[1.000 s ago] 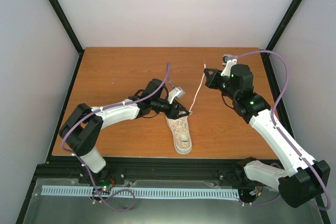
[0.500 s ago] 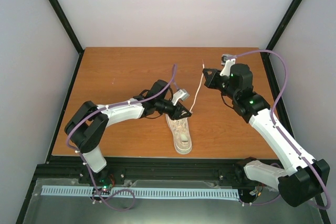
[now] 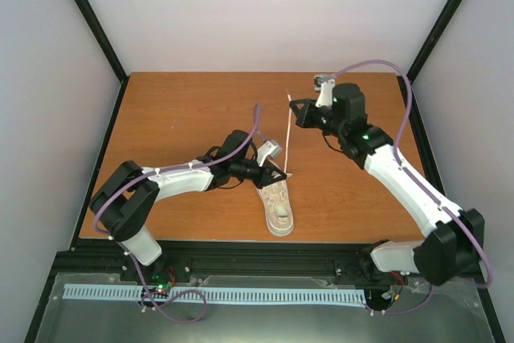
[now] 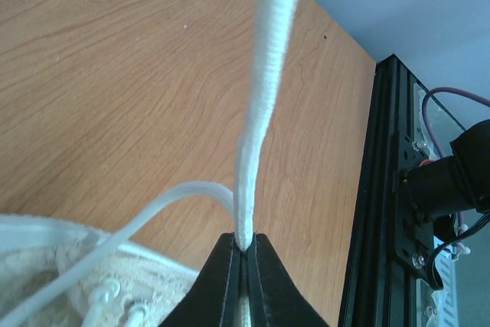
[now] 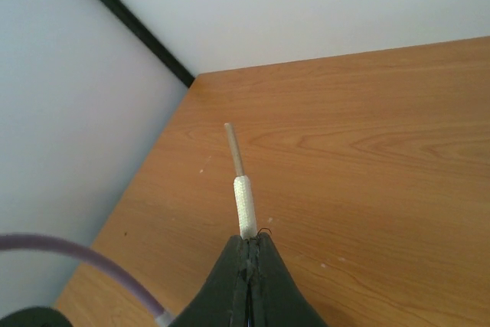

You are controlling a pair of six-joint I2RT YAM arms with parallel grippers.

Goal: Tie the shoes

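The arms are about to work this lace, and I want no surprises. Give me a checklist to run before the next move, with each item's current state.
1. Grip of the left gripper on the lace, right beside the sneaker: ok, pinched shut.
2. Grip of the right gripper near the lace's tip: ok, the aglet pokes out past its fingertips.
3. Lace straight between the two grippers, no slack: ok.
4. Sneaker resting on the table, upper facing up: ok.
5. The second strand accounted for: cannot tell, only a loose curve shows by the sneaker.
6. Knot started: cannot tell.
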